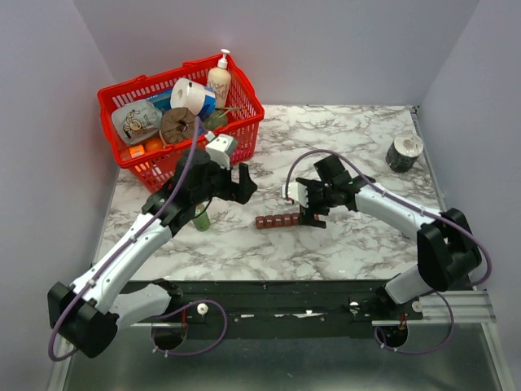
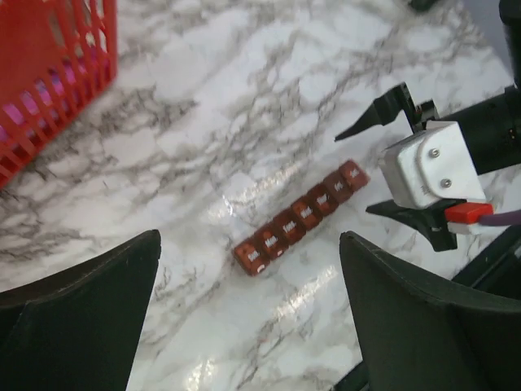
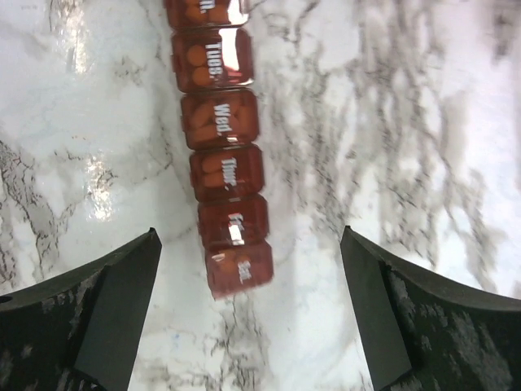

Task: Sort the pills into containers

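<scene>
Nearest us, our left pincer (image 2: 250,244) hangs open above the tabletop (image 2: 244,98). Our right pincer (image 3: 249,244) is spread wide too, its fingers on either side of the Saturday end of the containers (image 3: 220,163). An off-centre squeeze could skid that light strip. There is bare marble to the right, and the red basket (image 1: 146,79) crowds the far left.

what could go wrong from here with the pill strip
The pill strip lies loose on the glossy marble, and the open right jaws flank its Sat end, so closing off-centre may skid or pivot it.
Both arms point at the strip, so the left jaws might bump the right jaws if either advances.
Tues to Thur hold pills, and a tilted lift could spill them if a lid pops.
</scene>
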Action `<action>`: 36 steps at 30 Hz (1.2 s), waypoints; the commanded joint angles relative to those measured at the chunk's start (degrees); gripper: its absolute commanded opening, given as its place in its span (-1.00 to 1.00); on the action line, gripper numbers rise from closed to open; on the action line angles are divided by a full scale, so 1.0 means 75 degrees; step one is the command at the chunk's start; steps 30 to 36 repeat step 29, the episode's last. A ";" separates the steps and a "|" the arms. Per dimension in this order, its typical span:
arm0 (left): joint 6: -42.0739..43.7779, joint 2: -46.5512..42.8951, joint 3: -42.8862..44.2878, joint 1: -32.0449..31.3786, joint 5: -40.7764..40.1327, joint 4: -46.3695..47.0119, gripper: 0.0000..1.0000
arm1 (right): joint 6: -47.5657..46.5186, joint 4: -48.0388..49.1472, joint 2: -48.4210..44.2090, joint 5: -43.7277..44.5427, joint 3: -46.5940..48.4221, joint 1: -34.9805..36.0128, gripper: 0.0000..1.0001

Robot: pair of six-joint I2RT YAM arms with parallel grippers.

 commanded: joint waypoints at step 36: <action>0.1006 -0.2657 -0.0057 0.0478 -0.1302 -0.0351 0.97 | 0.8038 0.0684 -0.3702 0.1637 0.2561 -0.2183 1.00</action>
